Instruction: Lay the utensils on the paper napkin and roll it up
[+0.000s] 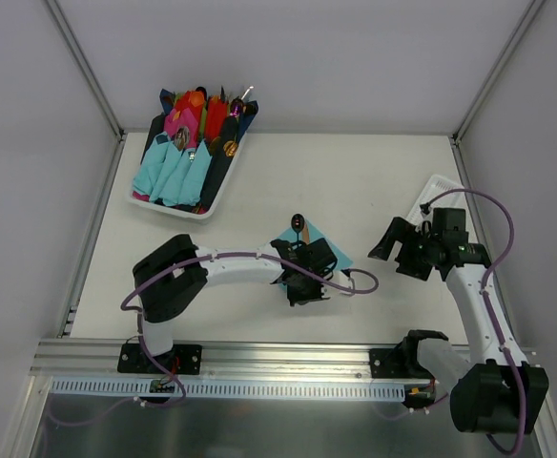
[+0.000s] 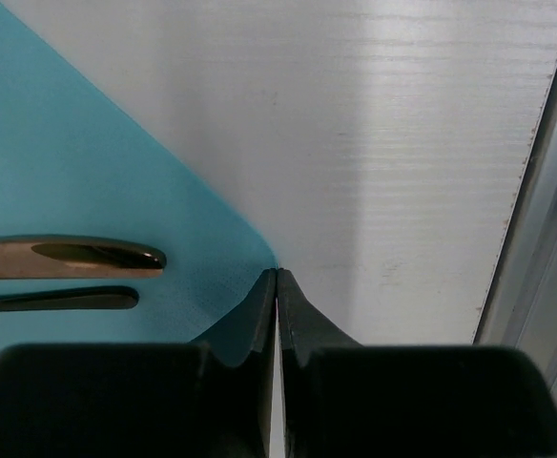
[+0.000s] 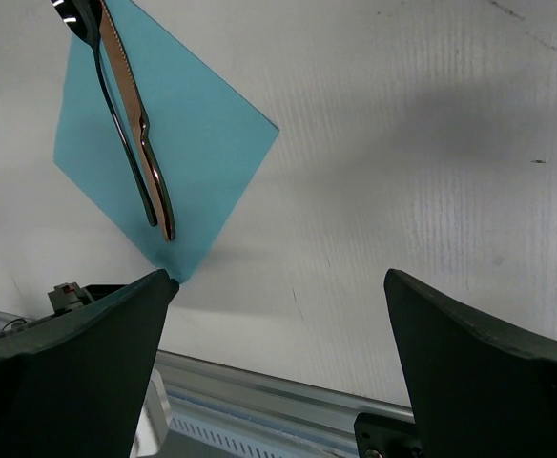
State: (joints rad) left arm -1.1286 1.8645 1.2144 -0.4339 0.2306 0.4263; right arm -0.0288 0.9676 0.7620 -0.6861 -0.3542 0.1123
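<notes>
black fingers (image 2: pixel 250 324) of the left gripper (image 2: pixel 277 279) are seen closest, clenched together at a rounded corner of the paper napkin (image 2: pixel 88 172), which appears to be nipped between their tips. the napkin is laid flat on the white table (image 2: pixel 383 143), near its middle, turned like a diamond in the overhead view. two utensils (image 3: pixel 131 124) are laid side by side along its diagonal. their brownish handles are pointed at the pinched corner, and a dark spoon bowl (image 1: pixel 300 221) is carried past the far corner. the right gripper (image 3: pixel 280 275) is held released, jaws spread wide, above bare table well to the right of the napkin. a white tray (image 1: pixel 174 210) of rolled napkins (image 1: pixel 178 167) is set at the far left.
</notes>
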